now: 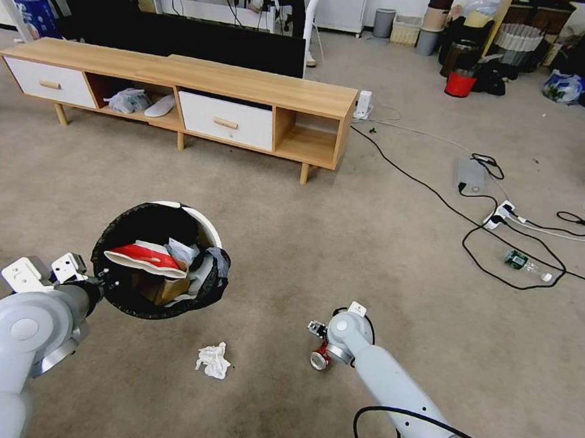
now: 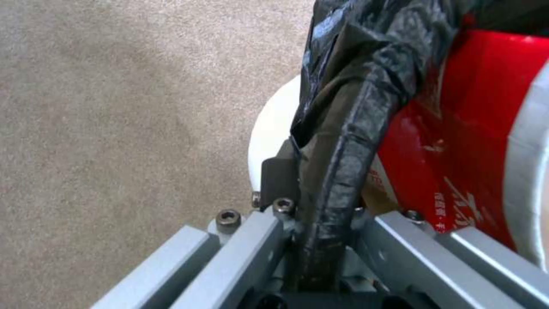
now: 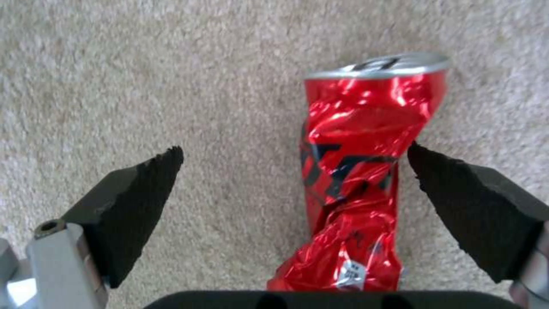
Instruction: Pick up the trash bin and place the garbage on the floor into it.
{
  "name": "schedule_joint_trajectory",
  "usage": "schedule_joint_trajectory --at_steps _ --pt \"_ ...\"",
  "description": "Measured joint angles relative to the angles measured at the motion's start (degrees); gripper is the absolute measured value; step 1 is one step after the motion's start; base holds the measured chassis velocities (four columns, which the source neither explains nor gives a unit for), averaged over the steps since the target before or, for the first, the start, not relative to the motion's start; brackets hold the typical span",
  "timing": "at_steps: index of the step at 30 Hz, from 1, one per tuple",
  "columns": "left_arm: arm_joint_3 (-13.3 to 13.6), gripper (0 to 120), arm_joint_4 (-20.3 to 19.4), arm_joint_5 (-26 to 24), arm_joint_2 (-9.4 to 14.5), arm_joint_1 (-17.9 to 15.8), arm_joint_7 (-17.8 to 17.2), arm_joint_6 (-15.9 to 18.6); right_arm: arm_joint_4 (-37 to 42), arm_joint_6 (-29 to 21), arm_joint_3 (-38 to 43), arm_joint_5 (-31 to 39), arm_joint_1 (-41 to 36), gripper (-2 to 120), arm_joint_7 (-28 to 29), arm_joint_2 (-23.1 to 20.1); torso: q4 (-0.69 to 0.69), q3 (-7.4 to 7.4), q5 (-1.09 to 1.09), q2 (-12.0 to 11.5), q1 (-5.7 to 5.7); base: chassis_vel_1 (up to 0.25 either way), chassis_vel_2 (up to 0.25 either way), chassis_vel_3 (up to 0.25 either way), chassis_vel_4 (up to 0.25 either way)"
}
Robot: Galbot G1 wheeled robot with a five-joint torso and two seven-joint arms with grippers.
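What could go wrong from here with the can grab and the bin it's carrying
The crushed red can sits off-centre between the open right gripper fingers, close to one pad, so closing may nudge or spin it instead of pinching it.

The left gripper holds the trash bin by one spot on its bagged rim; the full bin could tilt or slip.

The white tissue and the plastic bottle by the black cables remain.
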Motion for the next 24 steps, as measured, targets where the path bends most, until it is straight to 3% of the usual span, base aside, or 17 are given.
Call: schedule_joint_trajectory --at_steps 19,24 --pt "-0.65 0 -0.54 -0.16 -0.08 0.88 0.21 0.00 -4.47 0.57 0.06 -3.62 -0.01 99 -1.86 2.25 0.01 -0.01 0.00 0.00 0.00 0.000 0.000 0.000 0.000" --pt "-0.70 0 -0.51 -0.09 0.00 0.93 0.29 -0.01 -4.44 0.70 0.07 -3.90 0.00 89 -2.02 1.94 -0.01 -0.02 -0.03 0.01 -0.01 0.000 0.000 0.000 0.000"
